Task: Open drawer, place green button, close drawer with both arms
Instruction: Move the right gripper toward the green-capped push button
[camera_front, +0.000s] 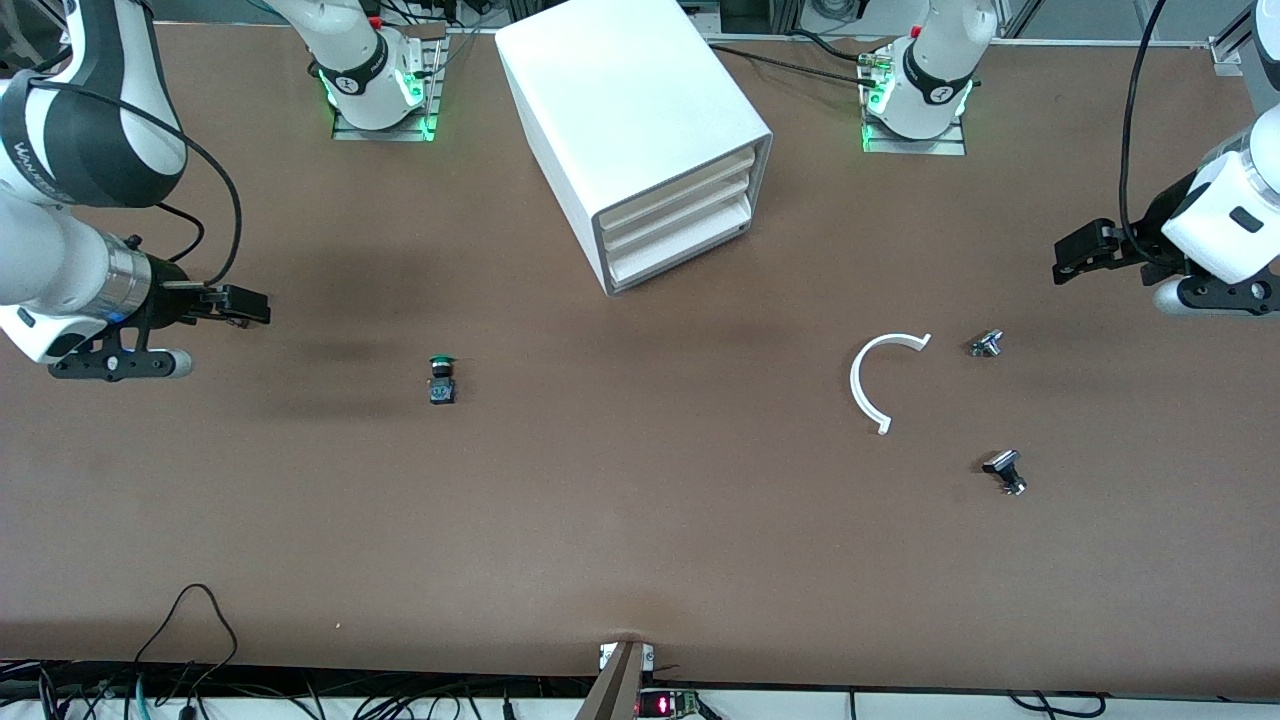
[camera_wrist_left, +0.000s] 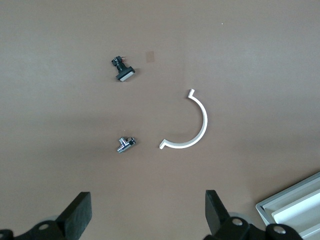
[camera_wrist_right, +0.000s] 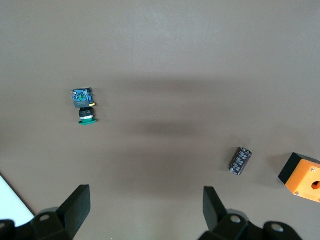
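Note:
The white cabinet (camera_front: 640, 120) stands at the table's middle, near the arm bases. Its lowest drawer (camera_front: 680, 252) is shut, flush with the two drawers above it. The button (camera_front: 442, 378), green cap on a black body, lies on its side on the table, nearer the front camera than the cabinet and toward the right arm's end. It also shows in the right wrist view (camera_wrist_right: 85, 106). My right gripper (camera_front: 245, 305) is open and empty above the table at the right arm's end, apart from the button. My left gripper (camera_front: 1078, 255) is open and empty above the left arm's end.
A white curved plastic piece (camera_front: 880, 380) and two silver-and-black metal bits (camera_front: 987, 344) (camera_front: 1005, 470) lie toward the left arm's end. In the right wrist view a black cylinder (camera_wrist_right: 240, 160) and an orange box (camera_wrist_right: 304, 177) lie on the table. A cabinet corner (camera_wrist_left: 295, 205) shows in the left wrist view.

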